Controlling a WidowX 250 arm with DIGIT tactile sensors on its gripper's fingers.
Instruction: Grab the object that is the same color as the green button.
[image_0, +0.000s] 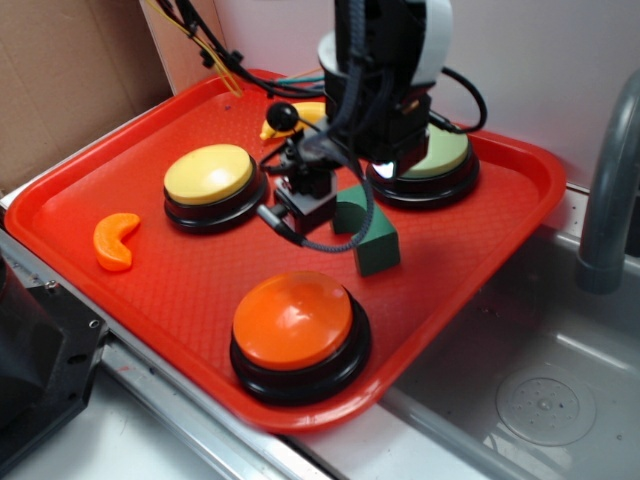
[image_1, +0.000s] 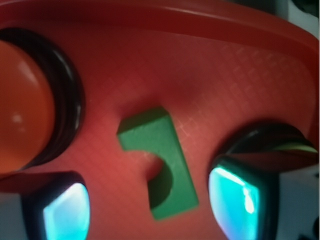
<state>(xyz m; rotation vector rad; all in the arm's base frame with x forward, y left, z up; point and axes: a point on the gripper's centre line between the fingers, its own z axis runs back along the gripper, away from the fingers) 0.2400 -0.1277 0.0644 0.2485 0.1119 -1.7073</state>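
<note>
The object, a small dark green block (image_0: 372, 238) with an arch cutout, lies on the red tray (image_0: 190, 290) between the three buttons. The pale green button (image_0: 445, 157) stands at the back right, partly hidden by the arm. My gripper (image_0: 335, 212) hangs low just over the block. In the wrist view the block (image_1: 159, 150) lies slanted between my two fingers (image_1: 65, 212), with a gap on each side. The gripper (image_1: 150, 205) is open and touches nothing.
A yellow button (image_0: 208, 178) sits left of the gripper and an orange button (image_0: 293, 322) (image_1: 22, 102) near the tray's front edge. An orange wedge (image_0: 115, 241) lies at the left, a yellow banana (image_0: 300, 118) behind the gripper. A metal sink (image_0: 540, 390) adjoins on the right.
</note>
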